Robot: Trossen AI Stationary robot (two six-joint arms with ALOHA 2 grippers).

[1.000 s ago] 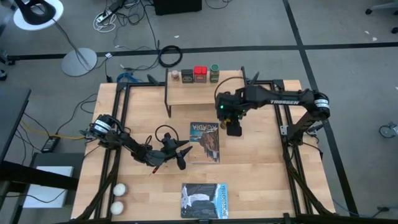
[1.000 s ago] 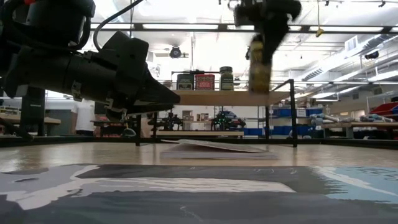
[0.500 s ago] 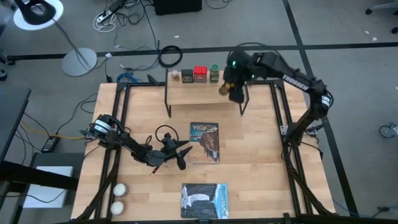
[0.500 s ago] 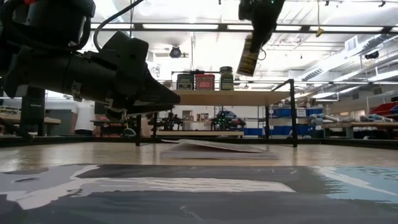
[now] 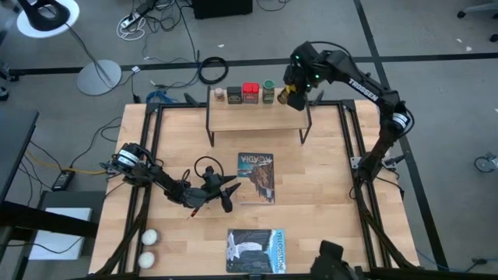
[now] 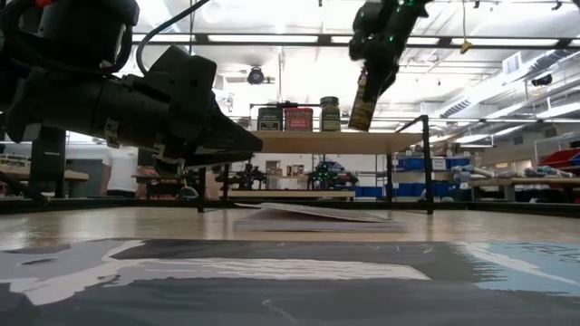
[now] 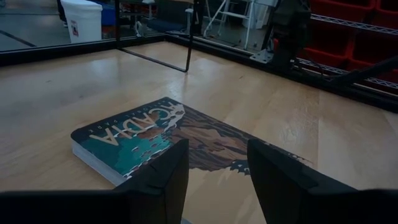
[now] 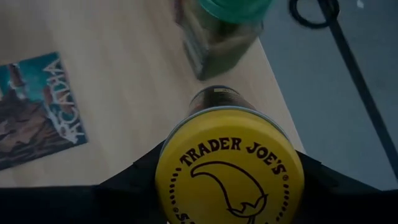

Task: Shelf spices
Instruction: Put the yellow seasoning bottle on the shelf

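Table holds shelf at far edge; book lies mid-table. Right gripper above shelf's right end, fingers clamped on yellow-lidded jar, tilted, just beside green jar. Red tin, dark square tin, tiny pale jar line shelf's back edge. Left gripper low near book, jaws narrowly apart, empty
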